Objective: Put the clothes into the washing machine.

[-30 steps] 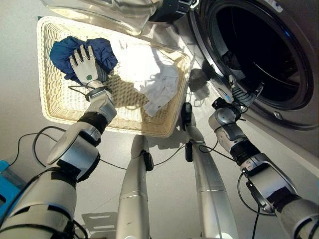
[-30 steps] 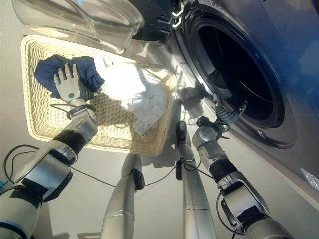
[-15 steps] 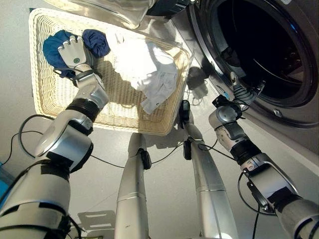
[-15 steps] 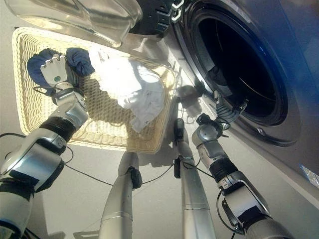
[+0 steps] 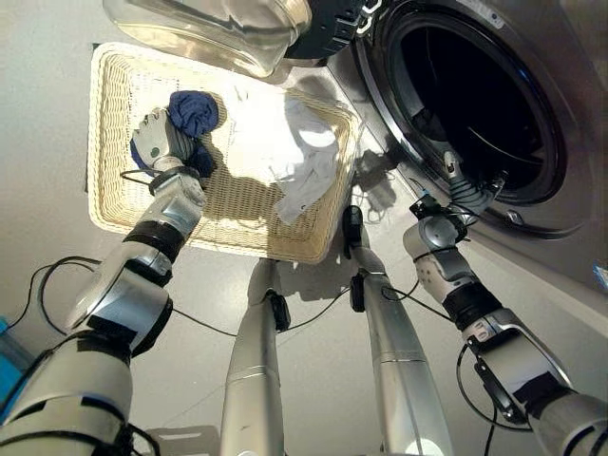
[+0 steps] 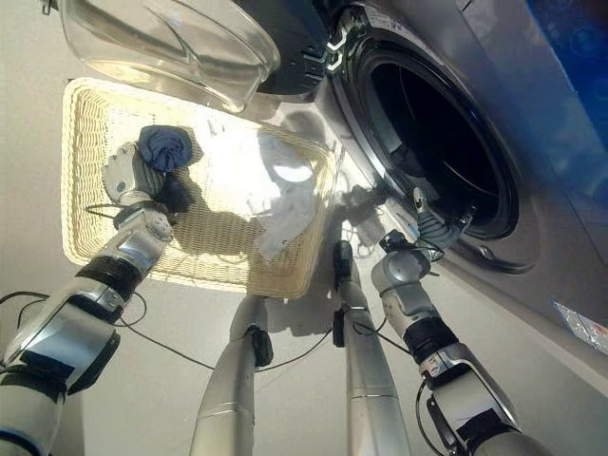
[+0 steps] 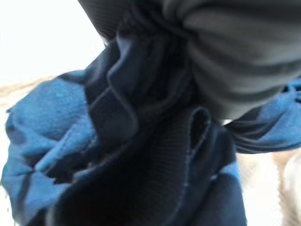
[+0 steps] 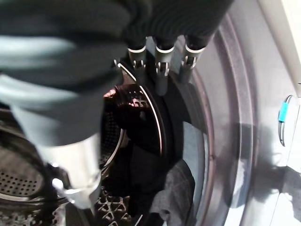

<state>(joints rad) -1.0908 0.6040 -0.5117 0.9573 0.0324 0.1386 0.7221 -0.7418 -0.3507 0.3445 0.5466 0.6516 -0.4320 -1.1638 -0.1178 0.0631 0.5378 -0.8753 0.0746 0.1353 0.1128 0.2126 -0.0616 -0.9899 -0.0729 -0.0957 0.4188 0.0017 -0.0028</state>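
Left robot hand (image 5: 160, 138) clenches bunched blue garment (image 5: 193, 111) over the wicker basket (image 5: 109, 114); right robot hand (image 5: 454, 180), fingers straight, reaches the washing machine (image 5: 532, 142) rim.

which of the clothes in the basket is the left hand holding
The dark blue garment, bunched in the left hand; the white clothes lie loose beside it.

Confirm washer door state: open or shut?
Open. The glass door is swung out over the basket, and the drum mouth is exposed; the right hand reaches at its rim.
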